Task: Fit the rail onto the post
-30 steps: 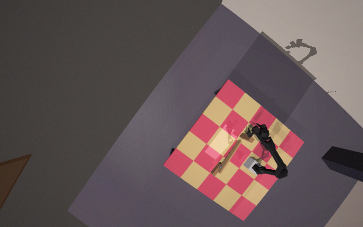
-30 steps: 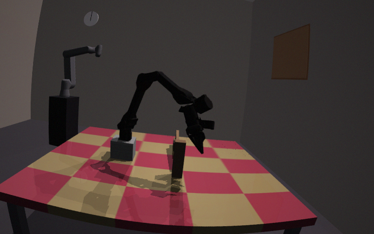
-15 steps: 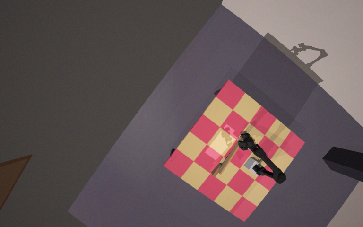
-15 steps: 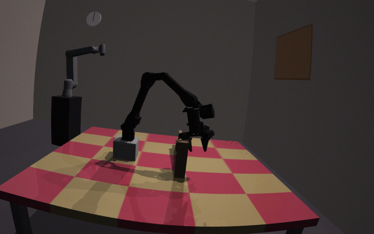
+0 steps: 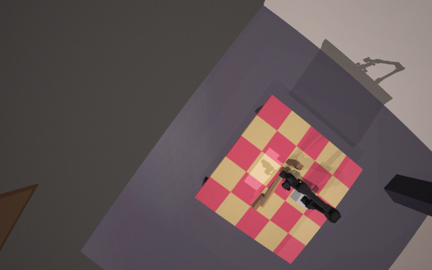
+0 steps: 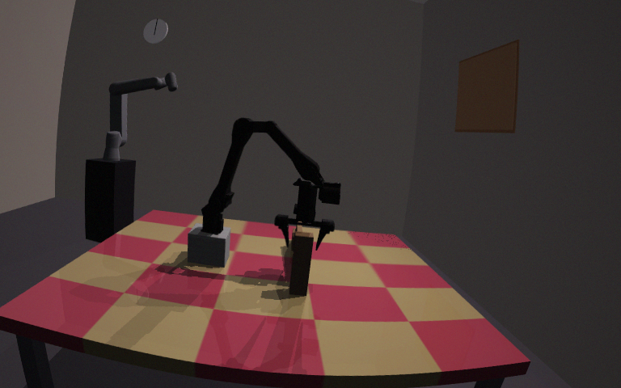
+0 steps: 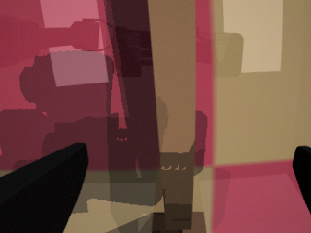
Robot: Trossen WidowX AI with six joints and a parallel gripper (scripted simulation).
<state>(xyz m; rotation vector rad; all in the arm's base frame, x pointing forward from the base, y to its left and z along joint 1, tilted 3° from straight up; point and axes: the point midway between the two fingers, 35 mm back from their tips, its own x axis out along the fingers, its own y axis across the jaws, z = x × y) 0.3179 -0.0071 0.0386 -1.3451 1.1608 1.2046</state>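
My end effector (image 6: 304,234) hangs wide open and empty, straddling the rail (image 7: 170,65), whose long axis runs top-to-bottom mid-frame in wrist view.

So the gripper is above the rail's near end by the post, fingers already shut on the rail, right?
Not shut. The gripper is above the rail near the post, but its fingers stand wide open, one on each side of the rail, holding nothing. The wrist view shows it.
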